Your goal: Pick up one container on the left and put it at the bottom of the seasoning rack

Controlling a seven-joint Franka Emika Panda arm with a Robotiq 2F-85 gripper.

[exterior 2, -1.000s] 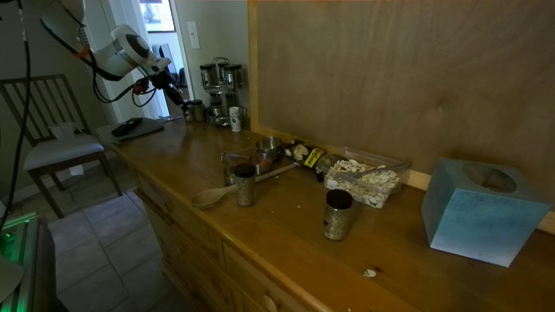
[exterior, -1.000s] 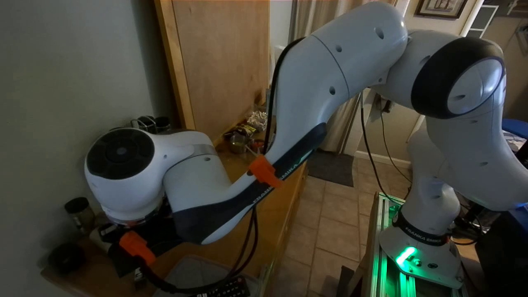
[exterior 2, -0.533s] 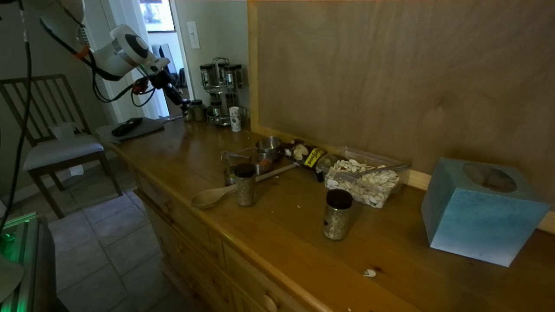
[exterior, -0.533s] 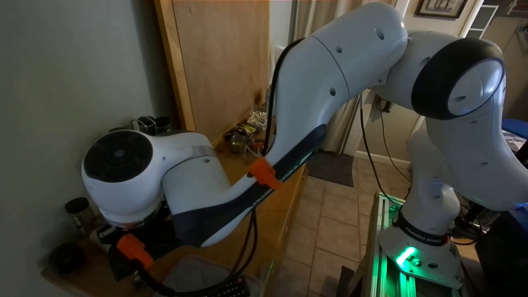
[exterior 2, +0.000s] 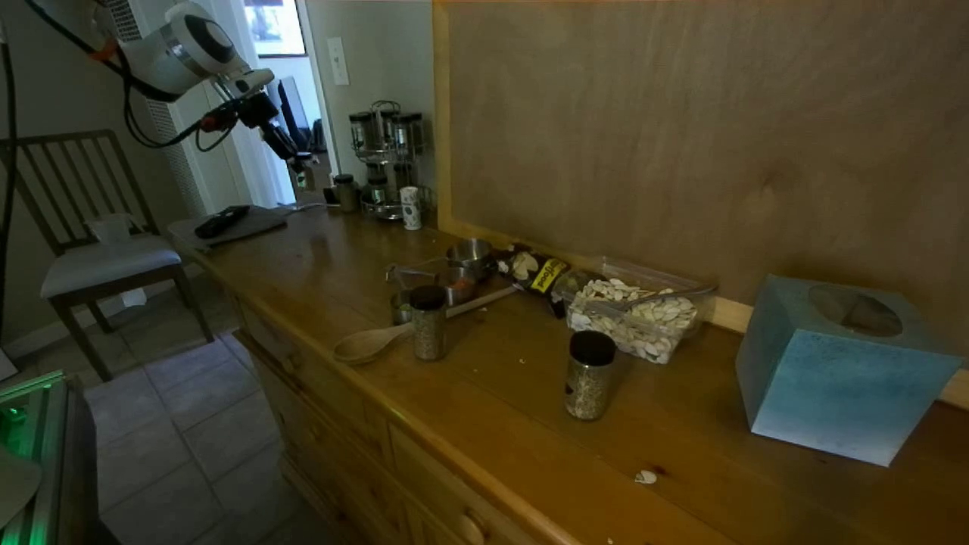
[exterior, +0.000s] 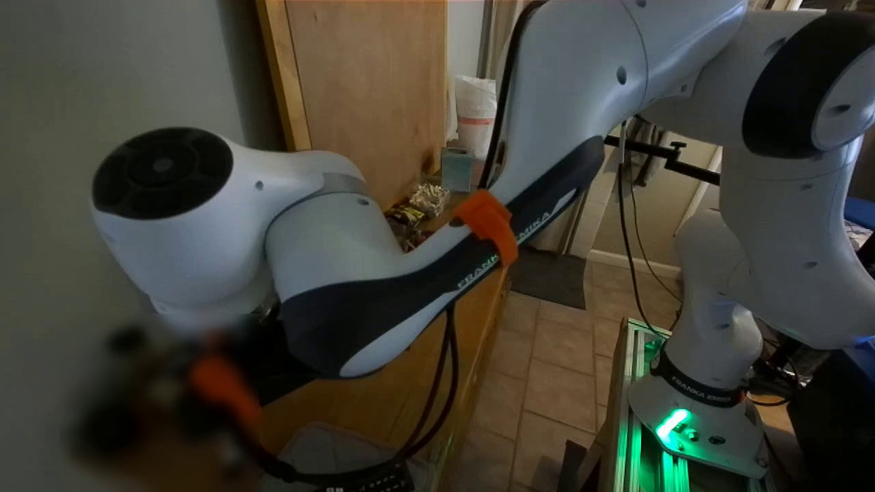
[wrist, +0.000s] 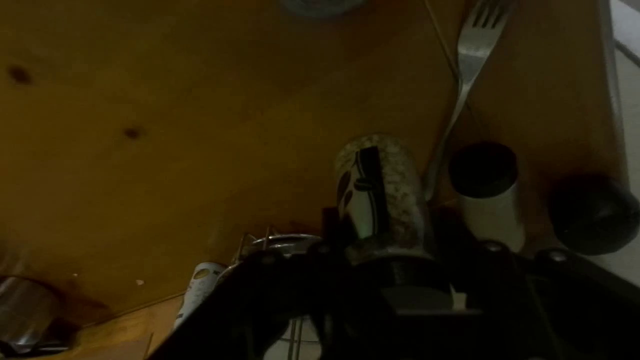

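A seasoning jar with a black lid and a dark-and-white label (wrist: 357, 192) sits between the fingers of my gripper (wrist: 385, 225) in the wrist view. The fingers are shut on it near its lid, and it is off the counter. In an exterior view my gripper (exterior 2: 300, 162) is above the counter's far end, left of the seasoning rack (exterior 2: 387, 163), with the held jar (exterior 2: 302, 180) small below it. The rack has two tiers; its bottom tier (exterior 2: 384, 214) is a metal ring. In the wrist view the rack's rim (wrist: 290, 239) is partly hidden behind a finger.
Another black-lidded jar (exterior 2: 346, 193) stands beside the rack, and a white patterned shaker (exterior 2: 410, 208) stands in front. A fork (wrist: 472, 60) and a dark round object (wrist: 592, 215) lie near. Measuring cups (exterior 2: 469, 259), two jars and a tissue box (exterior 2: 840, 371) are along the counter.
My arm has risen and drawn back to the left in an exterior view, lifting the jar from its place beside the other jar. The rack and counter items have not moved.
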